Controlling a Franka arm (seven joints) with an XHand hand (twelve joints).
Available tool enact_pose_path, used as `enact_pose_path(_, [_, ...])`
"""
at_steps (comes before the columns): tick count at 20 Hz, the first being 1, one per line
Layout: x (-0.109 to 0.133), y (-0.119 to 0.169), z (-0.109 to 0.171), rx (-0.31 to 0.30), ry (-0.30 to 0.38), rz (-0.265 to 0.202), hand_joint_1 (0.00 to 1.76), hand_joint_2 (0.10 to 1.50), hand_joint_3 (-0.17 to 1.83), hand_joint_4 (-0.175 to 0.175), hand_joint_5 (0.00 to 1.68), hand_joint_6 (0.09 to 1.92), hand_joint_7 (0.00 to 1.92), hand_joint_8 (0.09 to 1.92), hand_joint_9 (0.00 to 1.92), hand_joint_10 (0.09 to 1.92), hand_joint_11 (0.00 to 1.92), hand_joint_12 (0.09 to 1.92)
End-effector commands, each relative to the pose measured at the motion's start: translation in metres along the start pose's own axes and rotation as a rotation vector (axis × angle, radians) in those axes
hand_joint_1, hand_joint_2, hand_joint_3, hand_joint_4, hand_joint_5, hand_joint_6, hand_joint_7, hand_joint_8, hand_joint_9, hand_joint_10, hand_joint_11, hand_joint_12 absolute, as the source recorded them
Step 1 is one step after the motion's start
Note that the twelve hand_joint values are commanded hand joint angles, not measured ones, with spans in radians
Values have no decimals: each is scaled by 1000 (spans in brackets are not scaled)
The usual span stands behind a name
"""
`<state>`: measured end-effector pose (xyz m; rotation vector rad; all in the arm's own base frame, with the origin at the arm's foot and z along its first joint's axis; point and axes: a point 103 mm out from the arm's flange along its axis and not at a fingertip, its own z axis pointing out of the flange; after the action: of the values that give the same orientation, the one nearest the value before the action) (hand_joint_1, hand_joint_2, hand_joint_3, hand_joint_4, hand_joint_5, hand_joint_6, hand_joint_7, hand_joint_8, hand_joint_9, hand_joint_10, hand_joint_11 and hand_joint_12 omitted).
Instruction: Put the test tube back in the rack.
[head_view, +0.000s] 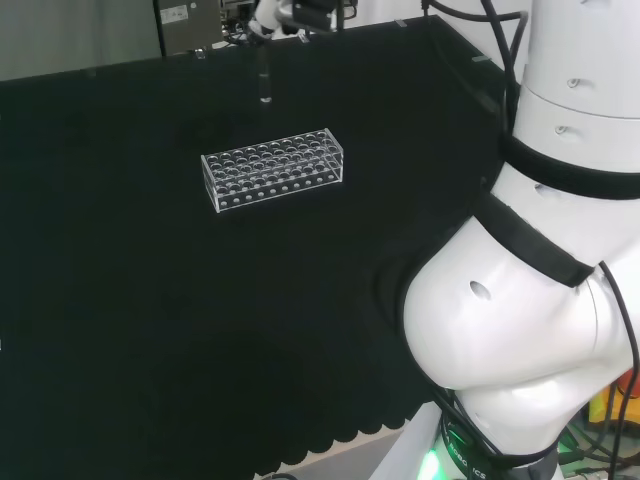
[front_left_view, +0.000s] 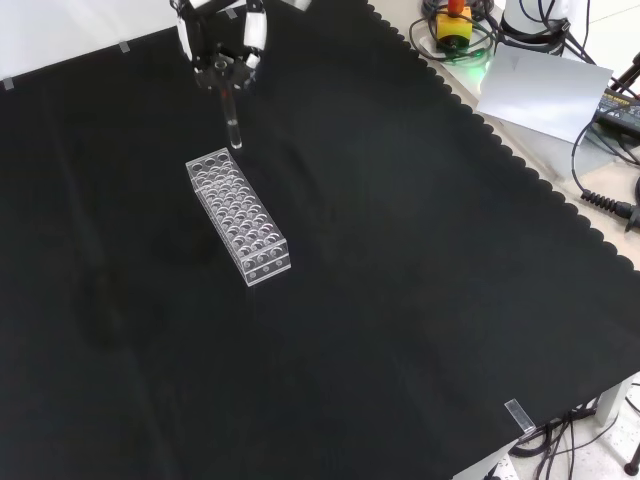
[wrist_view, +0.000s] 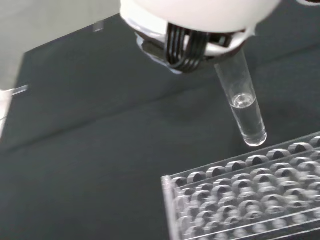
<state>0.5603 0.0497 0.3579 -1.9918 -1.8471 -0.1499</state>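
In the front view, the rack (front_left_view: 238, 215) stood on the cloth (front_left_view: 400, 300) in the upper left of the frame, one short end toward the top. The hand (front_left_view: 222, 55) was at the top edge, above that end. The test tube (front_left_view: 231, 120) hung upright from the hand, its bottom just above the rack's upper end, not in any hole.
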Motion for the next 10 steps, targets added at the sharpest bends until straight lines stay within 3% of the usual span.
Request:
enact_pose_path(1, [41, 4, 16, 50, 7, -85, 1324, 774, 438, -175, 1332, 168, 1314, 805, 1570, 668, 1161, 889])
enact_pose_path(10, [29, 18, 32, 70, 16, -47, 1324, 775, 438, -175, 1333, 164, 1314, 804, 1569, 668, 1161, 889])
